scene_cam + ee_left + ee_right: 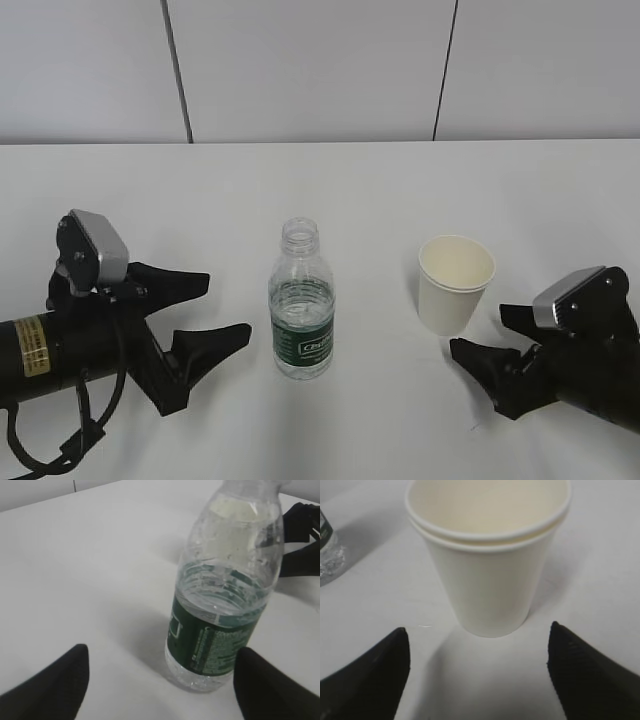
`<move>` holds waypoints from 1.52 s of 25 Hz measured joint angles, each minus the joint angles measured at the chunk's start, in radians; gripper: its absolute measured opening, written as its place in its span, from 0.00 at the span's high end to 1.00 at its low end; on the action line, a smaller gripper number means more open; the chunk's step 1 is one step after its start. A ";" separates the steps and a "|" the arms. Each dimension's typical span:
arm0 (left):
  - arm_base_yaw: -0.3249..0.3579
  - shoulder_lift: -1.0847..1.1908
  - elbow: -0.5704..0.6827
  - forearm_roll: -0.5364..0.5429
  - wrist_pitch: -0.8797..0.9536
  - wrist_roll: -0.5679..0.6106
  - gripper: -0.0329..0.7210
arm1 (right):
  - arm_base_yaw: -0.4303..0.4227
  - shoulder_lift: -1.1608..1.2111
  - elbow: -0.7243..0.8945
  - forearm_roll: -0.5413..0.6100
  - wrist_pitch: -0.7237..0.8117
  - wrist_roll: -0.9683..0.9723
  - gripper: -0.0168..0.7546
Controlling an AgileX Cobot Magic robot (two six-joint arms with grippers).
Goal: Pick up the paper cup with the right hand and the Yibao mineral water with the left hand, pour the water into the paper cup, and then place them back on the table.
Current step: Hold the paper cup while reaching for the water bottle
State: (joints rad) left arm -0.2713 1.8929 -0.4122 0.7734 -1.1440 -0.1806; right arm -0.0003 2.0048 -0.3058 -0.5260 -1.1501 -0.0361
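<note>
The Yibao mineral water (301,302) stands upright and capless on the white table (350,190), with clear water inside up to above the green label. The white paper cup (455,284) stands upright to its right and is empty. My left gripper (226,308) is open, just left of the bottle, not touching it. In the left wrist view the bottle (225,595) stands just ahead of the open gripper (162,662). My right gripper (479,333) is open, right of the cup. In the right wrist view the cup (490,560) stands just ahead of the open gripper (477,645).
A pale panelled wall (320,65) with dark seams rises behind the table's far edge. The bottle's base (327,550) shows at the left edge of the right wrist view. The right gripper's black fingers (302,540) show behind the bottle in the left wrist view.
</note>
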 joint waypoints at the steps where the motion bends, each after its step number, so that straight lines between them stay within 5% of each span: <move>1: 0.000 0.000 -0.001 -0.005 0.000 0.000 0.23 | 0.000 0.015 -0.013 -0.002 0.000 0.000 0.11; 29: 0.000 0.000 -0.002 -0.044 0.000 -0.004 0.24 | 0.000 0.175 -0.262 -0.107 0.000 0.060 0.12; 38: 0.000 0.000 -0.002 -0.044 0.000 -0.004 0.24 | 0.000 0.179 -0.267 -0.115 0.000 0.061 0.24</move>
State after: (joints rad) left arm -0.2713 1.8932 -0.4141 0.7295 -1.1440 -0.1847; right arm -0.0003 2.1841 -0.5724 -0.6413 -1.1501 0.0246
